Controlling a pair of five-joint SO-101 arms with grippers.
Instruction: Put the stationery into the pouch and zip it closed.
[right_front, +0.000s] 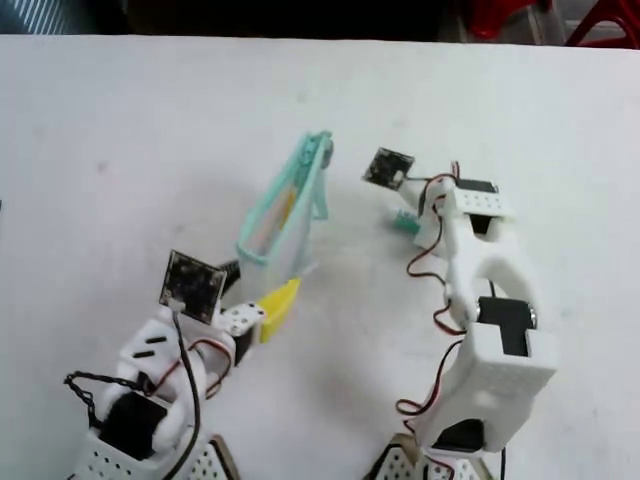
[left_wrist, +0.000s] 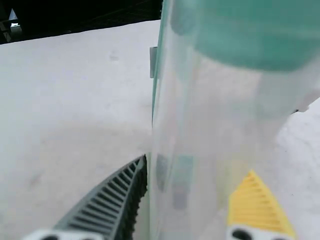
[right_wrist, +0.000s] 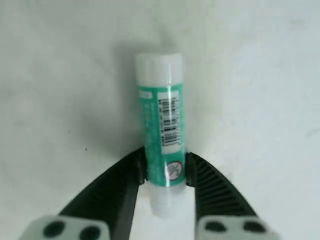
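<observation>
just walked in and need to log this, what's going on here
Two arms are packing a pouch. The left gripper holds the clear, teal-trimmed pouch upright on the table, its mouth apparently open. The right gripper is closed on a green glue stick just beside the pouch. The glue stick is not inside yet, so the pouch is not zipped.

left pincer (left_wrist: 196, 167) apparently clamped | right pincer (right_wrist: 166, 160) clamped, arm extended forward
</observation>
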